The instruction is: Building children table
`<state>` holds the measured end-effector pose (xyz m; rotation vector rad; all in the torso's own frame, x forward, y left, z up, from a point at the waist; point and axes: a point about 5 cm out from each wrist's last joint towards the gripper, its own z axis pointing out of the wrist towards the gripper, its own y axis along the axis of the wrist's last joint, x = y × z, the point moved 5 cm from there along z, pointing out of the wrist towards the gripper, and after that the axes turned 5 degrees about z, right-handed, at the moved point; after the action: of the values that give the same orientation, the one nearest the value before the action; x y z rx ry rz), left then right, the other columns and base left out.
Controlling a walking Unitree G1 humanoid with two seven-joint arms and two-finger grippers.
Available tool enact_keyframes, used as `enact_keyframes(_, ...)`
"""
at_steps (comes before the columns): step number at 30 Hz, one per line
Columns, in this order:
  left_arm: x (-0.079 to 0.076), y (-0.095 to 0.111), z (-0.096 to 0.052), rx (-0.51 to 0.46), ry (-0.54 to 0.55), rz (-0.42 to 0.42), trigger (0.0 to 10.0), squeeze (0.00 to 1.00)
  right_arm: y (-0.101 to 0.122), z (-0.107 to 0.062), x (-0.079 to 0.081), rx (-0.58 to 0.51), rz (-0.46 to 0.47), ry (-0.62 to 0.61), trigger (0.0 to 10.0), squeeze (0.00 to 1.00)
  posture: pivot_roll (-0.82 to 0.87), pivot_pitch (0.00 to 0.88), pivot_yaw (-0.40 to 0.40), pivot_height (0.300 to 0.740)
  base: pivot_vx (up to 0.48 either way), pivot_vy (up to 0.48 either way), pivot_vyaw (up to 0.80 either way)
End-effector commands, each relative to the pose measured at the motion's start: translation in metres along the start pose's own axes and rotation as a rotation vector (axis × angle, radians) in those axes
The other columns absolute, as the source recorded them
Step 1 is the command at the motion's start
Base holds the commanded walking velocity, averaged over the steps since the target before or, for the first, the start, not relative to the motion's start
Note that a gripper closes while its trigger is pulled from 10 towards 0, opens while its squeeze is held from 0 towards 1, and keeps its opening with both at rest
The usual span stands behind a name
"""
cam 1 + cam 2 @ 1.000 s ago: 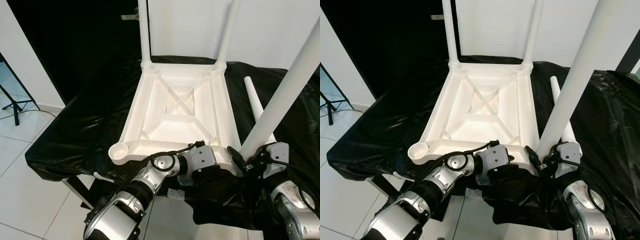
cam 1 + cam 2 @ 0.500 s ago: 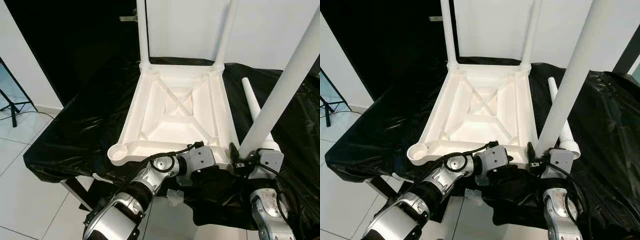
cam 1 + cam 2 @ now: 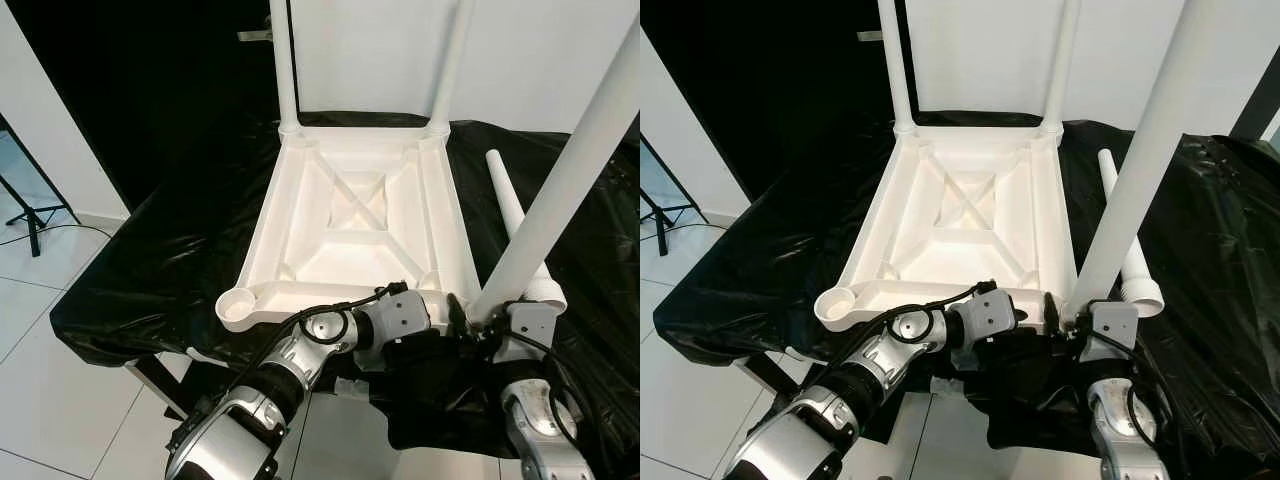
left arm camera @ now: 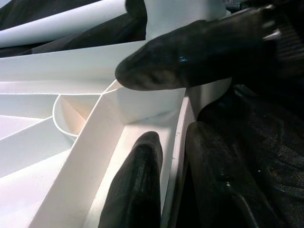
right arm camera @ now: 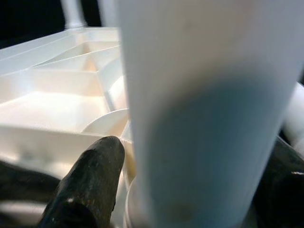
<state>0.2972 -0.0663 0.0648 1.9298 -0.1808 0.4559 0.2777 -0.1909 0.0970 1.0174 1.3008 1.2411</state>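
Note:
A white table top [image 3: 300, 262] lies upside down on a black-covered surface, with two white legs [image 3: 284, 70] standing in its far corners. The socket at its near left corner [image 3: 237, 303] is empty. My right gripper [image 3: 478, 325] is open around a third white leg [image 3: 560, 190]. That leg is tilted, with its lower end at the near right corner. In the right wrist view one finger [image 5: 90, 185] presses against the leg. My left gripper [image 4: 173, 135] is shut on the table top's near rim [image 4: 175, 142] beside that corner, one finger inside the rim and one outside.
A loose white leg [image 3: 505, 195] lies on the black sheet [image 3: 160, 250] to the right of the table top. The sheet's near edge hangs over white floor tiles. A black tripod foot [image 3: 30, 215] stands at far left. A white wall rises behind.
My right arm has drawn in and carried the leg's lower end a little left, closer to the near right corner. The left gripper has stayed on the rim.

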Motion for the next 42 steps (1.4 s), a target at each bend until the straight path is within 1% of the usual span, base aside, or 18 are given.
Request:
enact_keyframes(1, -0.025, -0.044, -0.01, 0.16, -0.075, -0.089, 10.0, 0.0, -0.003, 0.0, 0.003, 0.016, 0.0, 0.079, 10.0, 0.0, 0.14, 0.0, 0.032, 0.74, 0.0, 0.0, 0.0)
enact_keyframes(5, -0.025, -0.045, -0.011, 0.162, -0.076, -0.087, 10.0, 0.0, 0.001, 0.002, -0.004, 0.014, -0.019, 0.119, 10.0, 0.0, 0.13, 0.0, 0.033, 0.74, 0.0, 0.0, 0.0)
enact_keyframes(7, -0.025, -0.045, -0.011, 0.163, -0.076, -0.088, 10.0, 0.0, 0.008, 0.005, -0.009, 0.01, -0.047, 0.179, 10.0, 0.0, 0.13, 0.0, 0.036, 0.74, 0.0, 0.0, 0.0)
enact_keyframes(12, -0.027, -0.045, -0.011, 0.16, -0.083, -0.089, 10.0, 0.0, 0.012, 0.004, -0.007, 0.018, -0.06, 0.265, 10.0, 0.0, 0.13, 0.0, 0.036, 0.74, 0.0, 0.0, 0.0)
enact_keyframes(13, -0.026, -0.045, -0.011, 0.16, -0.082, -0.089, 10.0, 0.0, 0.01, 0.002, -0.004, 0.035, -0.06, 0.311, 0.0, 0.0, 0.13, 0.0, 0.033, 0.74, 0.0, 0.0, 0.0)
enact_keyframes(15, -0.025, -0.044, -0.01, 0.158, -0.077, -0.09, 10.0, 0.0, 0.003, -0.006, 0.007, 0.08, -0.046, 0.402, 0.0, 0.0, 0.13, 0.0, 0.031, 0.74, 0.0, 0.0, 0.0)
enact_keyframes(16, -0.025, -0.044, -0.01, 0.158, -0.077, -0.09, 10.0, 0.0, 0.003, -0.006, 0.007, 0.08, -0.046, 0.402, 0.0, 0.0, 0.13, 0.0, 0.031, 0.74, 0.0, 0.0, 0.0)
enact_keyframes(18, -0.024, -0.043, -0.01, 0.156, -0.074, -0.091, 10.0, 0.0, 0.0, -0.012, 0.015, 0.106, 0.011, 0.445, 0.0, 0.0, 0.12, 0.0, 0.03, 0.74, 0.0, 0.0, 0.0)
enact_keyframes(22, -0.025, -0.042, -0.009, 0.154, -0.075, -0.091, 10.0, 0.0, -0.002, -0.012, 0.02, 0.116, 0.065, 0.427, 0.0, 0.0, 0.12, 0.0, 0.028, 0.74, 0.0, 0.0, 0.0)
enact_keyframes(23, -0.026, -0.042, -0.008, 0.152, -0.076, -0.092, 10.0, 0.0, -0.005, -0.011, 0.022, 0.118, 0.1, 0.375, 0.0, 0.0, 0.12, 0.0, 0.027, 0.74, 0.0, 0.0, 0.0)
enact_keyframes(24, -0.026, -0.042, -0.008, 0.152, -0.076, -0.092, 10.0, 0.0, -0.005, -0.011, 0.022, 0.118, 0.1, 0.375, 0.0, 0.0, 0.12, 0.0, 0.027, 0.74, 0.0, 0.0, 0.0)
enact_keyframes(28, -0.027, -0.042, -0.008, 0.151, -0.077, -0.093, 10.0, 0.0, -0.02, -0.005, 0.014, 0.131, 0.08, 0.152, 0.0, 0.0, 0.12, 0.0, 0.028, 0.74, 0.0, 0.0, 0.0)
enact_keyframes(29, -0.027, -0.042, -0.008, 0.151, -0.077, -0.093, 10.0, 0.0, -0.02, -0.005, 0.014, 0.131, 0.08, 0.152, 0.0, 0.0, 0.12, 0.0, 0.028, 0.74, 0.0, 0.0, 0.0)
enact_keyframes(31, -0.027, -0.042, -0.009, 0.152, -0.08, -0.094, 10.0, 0.0, -0.018, 0.0, 0.007, 0.084, 0.053, -0.014, 0.0, 0.0, 0.13, 0.0, 0.032, 0.74, 0.0, 0.0, 0.0)
enact_keyframes(32, -0.027, -0.042, -0.009, 0.152, -0.08, -0.094, 10.0, 0.0, -0.018, 0.0, 0.007, 0.084, 0.053, -0.014, 0.0, 0.0, 0.13, 0.0, 0.032, 0.74, 0.0, 0.0, 0.0)
enact_keyframes(34, -0.028, -0.043, -0.009, 0.152, -0.084, -0.095, 10.0, 0.0, -0.009, 0.005, 0.007, 0.034, 0.055, -0.084, 0.0, 0.0, 0.13, 0.0, 0.037, 0.74, 0.0, 0.0, 0.0)
enact_keyframes(38, -0.029, -0.044, -0.01, 0.156, -0.092, -0.092, 10.0, 0.0, -0.002, 0.01, 0.007, 0.0, 0.062, -0.124, 0.0, 0.0, 0.13, 0.0, 0.04, 0.74, 0.0, 0.0, 0.0)
enact_keyframes(42, -0.028, -0.046, -0.013, 0.162, -0.091, -0.09, 10.0, 0.0, -0.005, 0.011, 0.003, 0.008, 0.067, -0.18, 0.0, 0.0, 0.14, 0.0, 0.042, 0.74, 0.0, 0.0, 0.0)
